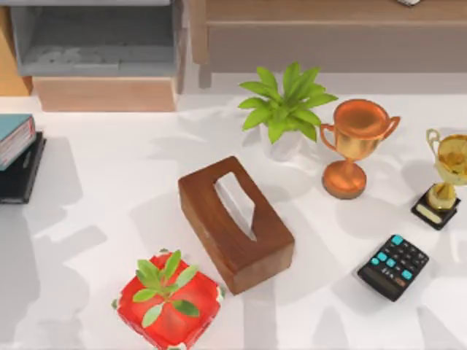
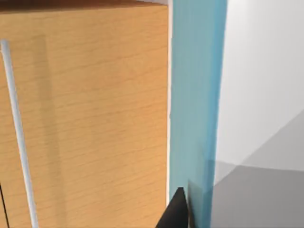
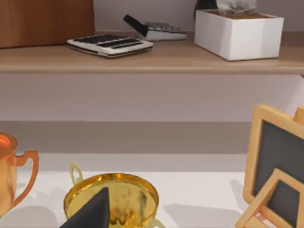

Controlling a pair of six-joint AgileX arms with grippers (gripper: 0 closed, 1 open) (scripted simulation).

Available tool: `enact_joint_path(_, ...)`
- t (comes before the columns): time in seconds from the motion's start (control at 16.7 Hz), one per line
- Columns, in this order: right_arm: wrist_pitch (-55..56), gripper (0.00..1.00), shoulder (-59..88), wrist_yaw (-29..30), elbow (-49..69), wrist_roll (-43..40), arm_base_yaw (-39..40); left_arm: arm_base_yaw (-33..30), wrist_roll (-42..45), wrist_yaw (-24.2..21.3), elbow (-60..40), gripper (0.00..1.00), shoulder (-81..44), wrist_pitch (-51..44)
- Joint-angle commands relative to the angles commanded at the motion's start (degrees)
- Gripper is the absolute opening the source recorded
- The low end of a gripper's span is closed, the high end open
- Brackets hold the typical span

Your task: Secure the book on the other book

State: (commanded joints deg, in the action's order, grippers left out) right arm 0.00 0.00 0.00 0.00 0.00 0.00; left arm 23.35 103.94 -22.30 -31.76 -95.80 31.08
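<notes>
**Teal book still being placed on the black one — finish is about a clean let-go**

Teal book (image 1: 14,138) is over the flat black book (image 1: 22,169) at the far left edge of the tabletop (image 1: 109,189). Not settled yet, spine at a clear angle to the black one, not overhanging much from what the top view gives.

Left gripper (image 2: 178,211): the left wrist view has one dark fingertip (image 2: 176,209) right against the teal cover's edge. Can't tell how wide the jaws stand or whether they grip the book. Beyond the jaws: wood-grain panel (image 2: 85,118) on one side of the book, pale tabletop on the other.

Right gripper (image 3: 92,211) parked over by the gold trophy (image 3: 114,194), idle; jaw state unclear too.

My read for doing it well: if the jaws are gripping, open them fully before any lift, then retreat straight away from the cover. A sideways drag would likely skew the stack or push it off the tabletop edge.
</notes>
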Motion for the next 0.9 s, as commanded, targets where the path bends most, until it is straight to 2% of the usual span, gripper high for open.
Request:
enact_joint_path(0.6, 0.0, 1.0, 0.0, 0.0, 0.0, 0.0, 0.0, 0.0, 0.0, 0.0, 0.0, 0.98, 0.0, 0.0)
enact_joint_path(0.9, 0.0, 1.0, 0.0, 0.0, 0.0, 0.0, 0.0, 0.0, 0.0, 0.0, 0.0, 1.0, 0.0, 0.0)
